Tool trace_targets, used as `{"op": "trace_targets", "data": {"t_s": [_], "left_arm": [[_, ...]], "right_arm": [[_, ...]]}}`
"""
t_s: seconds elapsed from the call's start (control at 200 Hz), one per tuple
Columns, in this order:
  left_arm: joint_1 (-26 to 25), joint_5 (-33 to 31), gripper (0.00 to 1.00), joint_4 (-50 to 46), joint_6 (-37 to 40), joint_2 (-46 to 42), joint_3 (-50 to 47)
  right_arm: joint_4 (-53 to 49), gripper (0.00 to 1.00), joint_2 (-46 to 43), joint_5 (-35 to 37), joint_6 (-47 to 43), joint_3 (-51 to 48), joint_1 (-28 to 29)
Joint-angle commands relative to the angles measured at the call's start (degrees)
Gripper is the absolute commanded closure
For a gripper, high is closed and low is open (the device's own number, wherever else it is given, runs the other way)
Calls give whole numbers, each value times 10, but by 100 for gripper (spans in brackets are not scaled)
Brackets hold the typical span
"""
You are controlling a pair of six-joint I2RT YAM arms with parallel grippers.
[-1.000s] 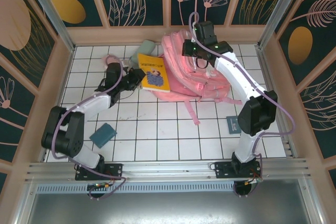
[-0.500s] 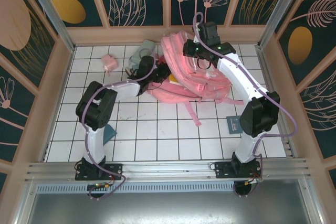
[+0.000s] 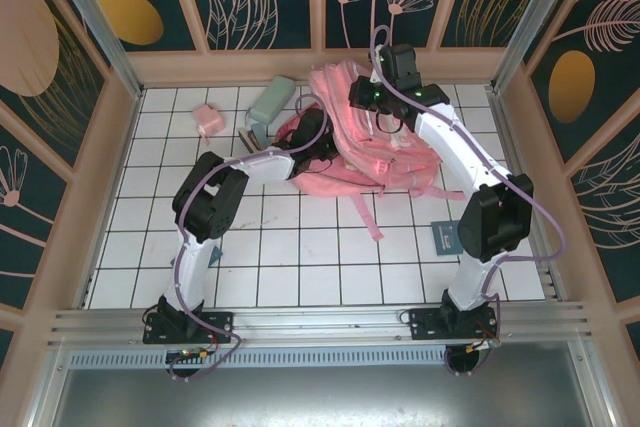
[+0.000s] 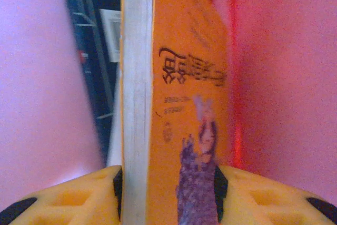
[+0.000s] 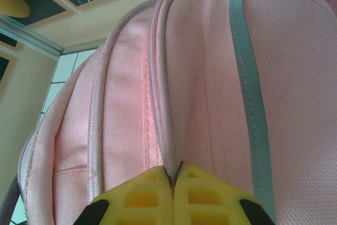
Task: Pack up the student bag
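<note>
The student bag (image 3: pixel 375 147), big and pink, lies at the back middle of the tiled table. My left gripper (image 3: pixel 320 137) is reached into its open left side. In the left wrist view an orange-yellow book (image 4: pixel 184 77) stands edge-on and askew between the left gripper's (image 4: pixel 167 196) open jaws, which are set wider than its thickness, with pink lining (image 4: pixel 284 77) around it. A dark book (image 4: pixel 97 51) stands behind it. My right gripper (image 3: pixel 380 117), on top of the bag, is shut (image 5: pixel 173 178) on a piped seam of the bag (image 5: pixel 200 77).
A small pink box (image 3: pixel 207 119) and a grey-green case (image 3: pixel 270 100) lie at the back left. A dark booklet (image 3: pixel 443 237) lies at the right by the right arm. A teal item (image 3: pixel 212 255) peeks out beside the left arm. Pink straps (image 3: pixel 365 209) trail toward the front.
The left arm swung right from the table's left side and carried the yellow book into the bag's opening, then its jaws widened. The right gripper kept its hold on the bag.
</note>
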Motion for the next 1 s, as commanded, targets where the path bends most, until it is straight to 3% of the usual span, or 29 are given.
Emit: {"op": "trace_targets", "data": {"t_s": [0.0, 0.18, 0.29, 0.43, 0.78, 0.996], "left_arm": [[3, -34, 50, -94, 65, -31, 25], [1, -8, 56, -116, 70, -4, 36], [-5, 16, 79, -113, 57, 18, 54], [-11, 54, 88, -70, 13, 35, 55], [-34, 64, 82, -51, -13, 47, 77], [-27, 10, 61, -117, 54, -21, 66]], "right_arm": [[59, 100, -42, -19, 13, -3, -5], [64, 100, -34, -29, 19, -2, -5], [65, 100, -31, -33, 22, 1, -4], [65, 100, -30, -37, 26, 1, -5], [64, 100, -33, -38, 25, -5, -5], [64, 100, -42, -31, 21, -22, -6]]}}
